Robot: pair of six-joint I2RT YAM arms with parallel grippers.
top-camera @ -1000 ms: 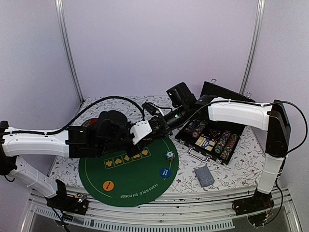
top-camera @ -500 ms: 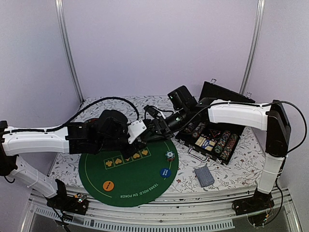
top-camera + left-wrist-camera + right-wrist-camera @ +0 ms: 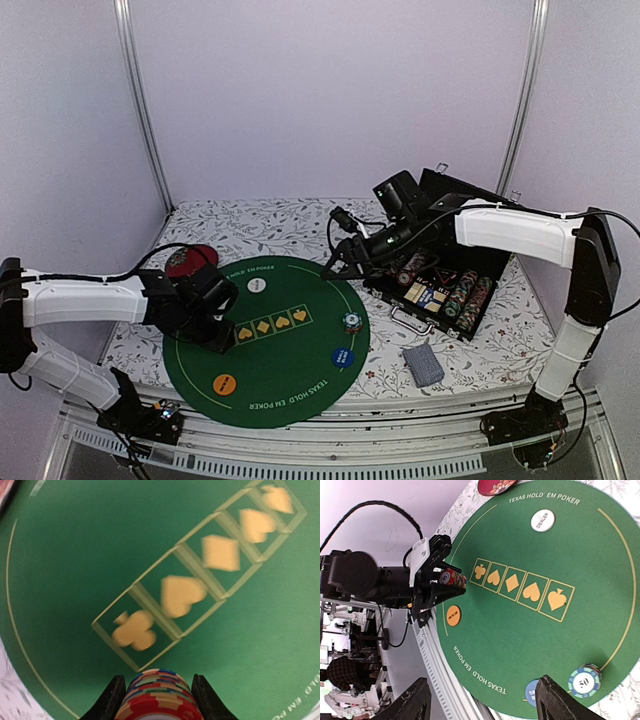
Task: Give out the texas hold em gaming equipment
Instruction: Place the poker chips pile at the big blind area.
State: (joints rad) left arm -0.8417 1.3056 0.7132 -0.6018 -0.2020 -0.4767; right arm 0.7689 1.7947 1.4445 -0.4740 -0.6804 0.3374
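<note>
Now, left gripper (image 3: 215, 325) clenched around a striped poker chip stack (image 3: 159, 700).
Stack is at nine o'clock over the green poker mat (image 3: 290, 390); right gripper (image 3: 485, 700) spread, empty, at one o'clock.

The left arm (image 3: 85, 300) reaches in low from the left side, its white forearm nearly level. Its dark wrist bends so that the left gripper (image 3: 222, 330) points down and forward. The two black fingers (image 3: 111, 702) of this gripper press against opposite sides of a short stack of chips (image 3: 159, 700), which sits clamped between them. The right arm (image 3: 510, 232) rises from its base on the right, folds at the elbow and stretches leftward well above the surface, with the right gripper (image 3: 340, 262) tilted downward. That gripper's jaws stand wide apart and hold nothing.
</note>
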